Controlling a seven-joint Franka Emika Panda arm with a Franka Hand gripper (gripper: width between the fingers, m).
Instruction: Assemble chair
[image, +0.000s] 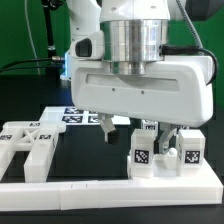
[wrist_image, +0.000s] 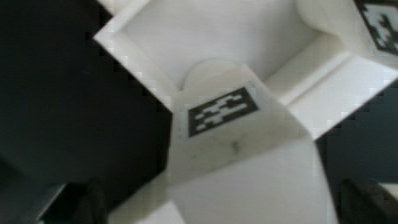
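rail: long white border rail (image: 100, 186) runs across the front edge of the dark surface (image: 85, 152), closest to me.
chair posts: two cube-topped pieces of the chair, near post (image: 144, 152) and far-right post (image: 190, 150). Both stand upright just behind the rail toward the exterior view's right end, side by side, tags facing front.
chair frame: flat tagged frame piece (image: 28, 140) lies just behind the rail at the exterior view's left end, well apart from the posts.
gripper: gripper (image: 130, 132) hangs behind the rail's middle, right over the near post. Fingers are spread and nothing shows pinched between them.
wrist view: a blurred white tagged part (wrist_image: 222, 110) sits right under the gripper. It is the near post. Can't tell whether the fingers touch it.
marker board: marker board (image: 72, 116) lies flat further behind the rail, past the gripper.
arm: arm (image: 135, 45) comes down from above, behind the rail.
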